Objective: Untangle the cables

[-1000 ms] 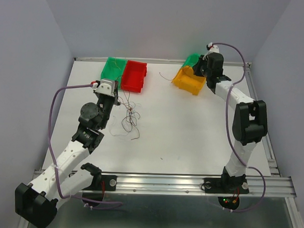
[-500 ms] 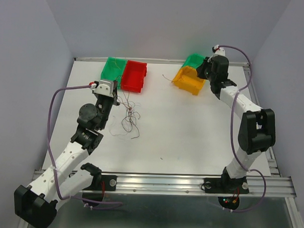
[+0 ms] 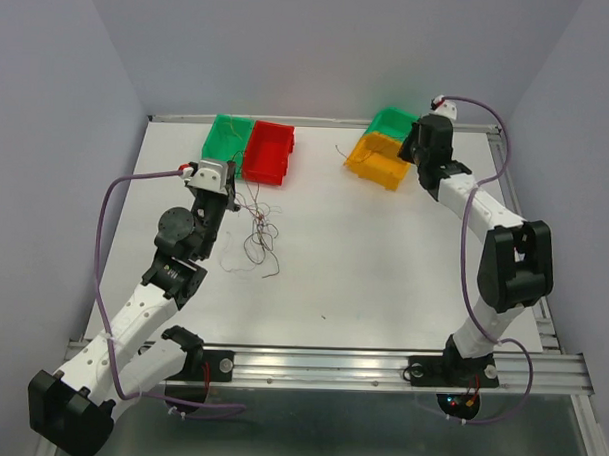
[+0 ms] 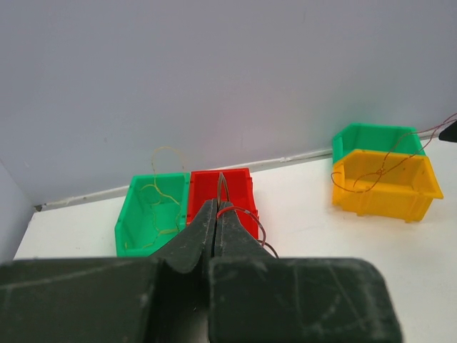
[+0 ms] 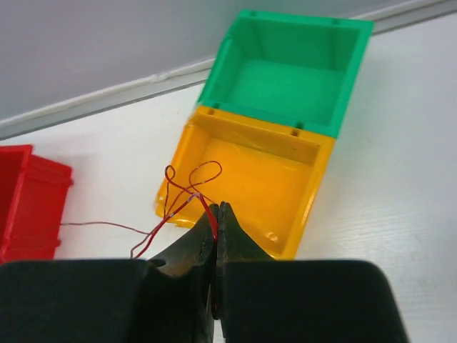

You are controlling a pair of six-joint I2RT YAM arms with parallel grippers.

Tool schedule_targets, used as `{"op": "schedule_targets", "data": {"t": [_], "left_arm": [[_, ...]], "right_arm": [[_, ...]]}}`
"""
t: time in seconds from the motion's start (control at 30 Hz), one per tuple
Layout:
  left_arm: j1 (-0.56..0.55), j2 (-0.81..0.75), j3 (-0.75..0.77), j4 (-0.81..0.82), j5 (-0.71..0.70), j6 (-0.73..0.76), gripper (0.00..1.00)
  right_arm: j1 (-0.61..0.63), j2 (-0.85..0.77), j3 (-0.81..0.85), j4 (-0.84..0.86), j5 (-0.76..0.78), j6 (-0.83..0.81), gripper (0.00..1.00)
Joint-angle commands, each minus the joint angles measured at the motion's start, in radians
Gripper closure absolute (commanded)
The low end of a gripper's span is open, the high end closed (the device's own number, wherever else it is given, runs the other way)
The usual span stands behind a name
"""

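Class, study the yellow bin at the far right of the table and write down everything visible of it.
The yellow bin is a rectangular, open-topped box, seemingly smooth plastic, with a thickened rim. It stands upright on the white table, turned at an angle to the table's edge. One long wall abuts a green bin of like shape. Its floor looks bare. A thin red wire, pinched in the shut right gripper, loops in front of its rim; whether they touch is unclear.

A white table [image 3: 403, 261] is enclosed by plain pale lavender walls [image 3: 321, 48] at the back and both sides. An aluminium rail [image 3: 330, 361] runs along its near edge. The light is soft and even.
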Motion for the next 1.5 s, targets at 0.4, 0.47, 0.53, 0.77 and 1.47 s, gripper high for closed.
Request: {"op": "schedule_targets", "data": {"t": [0.4,0.47,0.53,0.77,1.47], "left_arm": [[0.002,-0.028,0.005,0.049,0.011,-0.005,0.99],[0.002,-0.026,0.005,0.048,0.011,-0.007,0.99],[0.002,-0.026,0.007,0.048,0.013,-0.007,0.99],[0.0,-0.026,0.008,0.048,0.013,-0.005,0.99],[0.002,-0.025,0.008,0.043,0.016,-0.007,0.99]], "right_arm": [[0.0,0.086,0.148,-0.229,0.499,0.095,1.0],[0.0,0.083,0.146,-0.229,0.501,0.074,0.99],[0.0,0.088,0.156,-0.232,0.453,0.02,1.0],[0.012,0.178,0.249,-0.292,0.464,-0.037,1.0],[0.049,0.245,0.324,-0.32,0.384,-0.091,0.69]]}}
